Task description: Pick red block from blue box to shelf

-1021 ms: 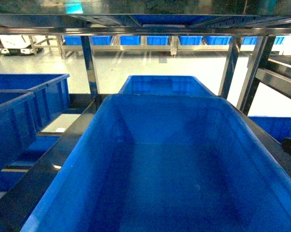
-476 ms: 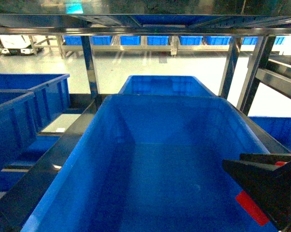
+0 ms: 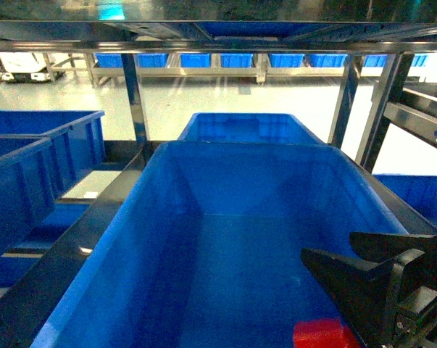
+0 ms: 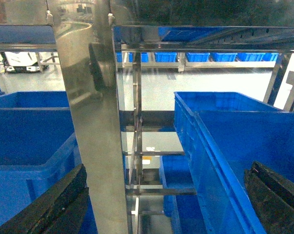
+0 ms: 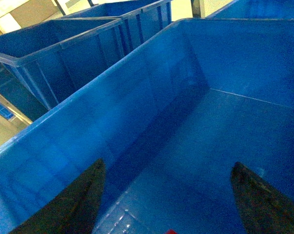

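1. Though only its top edge shows, the red block (image 3: 325,335) lies low in the blue box (image 3: 167,239), beside the right gripper (image 3: 348,270), whose jaws gape wide.
2. Likely light, rigid plastic (slippery too); pinch opposite flat sides.
3. Left gripper (image 4: 166,195) stands open beside the shelf (image 4: 90,122) post.

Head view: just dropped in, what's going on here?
The right gripper is out over the big blue crate that sits on the steel shelf. Its jaws are wide apart and hold nothing. A red thing shows at the bottom edge just below it; I cannot tell whether that is the red block. The left gripper hangs open beside a shelf post, holding nothing.
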Motion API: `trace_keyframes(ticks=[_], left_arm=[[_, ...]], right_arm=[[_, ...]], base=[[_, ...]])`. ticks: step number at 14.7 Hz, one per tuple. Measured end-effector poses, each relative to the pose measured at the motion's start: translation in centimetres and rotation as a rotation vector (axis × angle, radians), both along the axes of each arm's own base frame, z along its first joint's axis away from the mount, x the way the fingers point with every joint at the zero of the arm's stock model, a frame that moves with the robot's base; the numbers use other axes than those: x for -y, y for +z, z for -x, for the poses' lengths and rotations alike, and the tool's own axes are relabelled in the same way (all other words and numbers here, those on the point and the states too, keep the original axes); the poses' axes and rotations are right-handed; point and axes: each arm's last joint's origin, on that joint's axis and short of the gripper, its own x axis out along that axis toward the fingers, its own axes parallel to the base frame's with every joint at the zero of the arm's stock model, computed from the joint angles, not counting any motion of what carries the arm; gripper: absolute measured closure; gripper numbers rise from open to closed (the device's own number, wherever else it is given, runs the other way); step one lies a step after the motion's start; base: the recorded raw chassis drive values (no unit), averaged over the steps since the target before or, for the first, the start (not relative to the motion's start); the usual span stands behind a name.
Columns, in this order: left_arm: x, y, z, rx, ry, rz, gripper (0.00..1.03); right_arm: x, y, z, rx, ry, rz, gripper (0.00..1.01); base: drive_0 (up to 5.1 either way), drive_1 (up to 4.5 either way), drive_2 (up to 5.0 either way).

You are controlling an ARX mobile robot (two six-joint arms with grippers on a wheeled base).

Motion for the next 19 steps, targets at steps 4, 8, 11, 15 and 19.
trace_keyframes(ticks=[4, 8, 11, 15, 19], left_arm=[[0.0, 0.0, 0.0, 0.000, 0.000, 0.000, 0.05], [0.0, 0.0, 0.0, 0.000, 0.000, 0.000, 0.05], [0.0, 0.0, 0.0, 0.000, 0.000, 0.000, 0.05], [0.0, 0.0, 0.0, 0.000, 0.000, 0.000, 0.05], [0.0, 0.0, 0.0, 0.004, 0.006, 0.000, 0.05]], right_arm=[[1.0, -0.4, 0.3, 0.001, -0.047, -0.005, 0.04], [7.8, -0.1, 3.3, -0.039, -0.280, -0.035, 0.03], [11.8, -0.4, 6.7, -0.037, -0.364, -0.077, 0.03], [13.3, 1.0, 9.5, 0.077, -0.500, -0.004, 0.03], [11.2, 5.0, 9.6, 0.491, -0.664, 0.166, 0.48]], base=[[0.0, 0.00, 0.0], [0.0, 0.00, 0.0], [0.0, 0.00, 0.0], [0.0, 0.00, 0.0], [0.0, 0.00, 0.0]])
